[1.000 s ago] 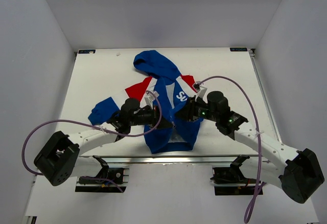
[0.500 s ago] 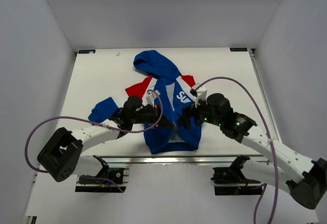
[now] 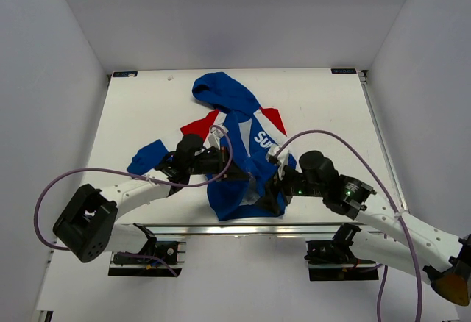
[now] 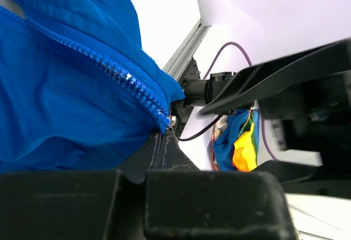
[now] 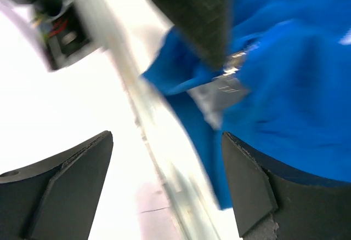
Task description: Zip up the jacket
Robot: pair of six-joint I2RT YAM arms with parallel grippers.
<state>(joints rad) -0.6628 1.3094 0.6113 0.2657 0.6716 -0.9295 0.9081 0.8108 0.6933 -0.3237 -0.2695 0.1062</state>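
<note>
The blue jacket (image 3: 234,100) lies open on the white table (image 3: 147,109), hood away from me, with red and white panels across the chest. My left gripper (image 3: 241,177) sits shut at the jacket's lower front. In its wrist view the fingertips (image 4: 163,141) pinch the bottom end of the zipper teeth (image 4: 109,70). My right gripper (image 3: 266,203) stands open over the lower right hem, holding nothing. Between its fingers (image 5: 258,190) show the blue hem (image 5: 285,103) and a blurred grey metal piece (image 5: 227,86).
An aluminium rail (image 3: 243,228) runs along the table's near edge, right under the jacket hem and between the right fingers (image 5: 159,141). Purple cables (image 3: 346,134) loop over both arms. White walls close in the table on three sides.
My right gripper has opened wide and drawn back from the chest toward the near edge, to the lower right hem. The left gripper stays shut in nearly the same spot.
</note>
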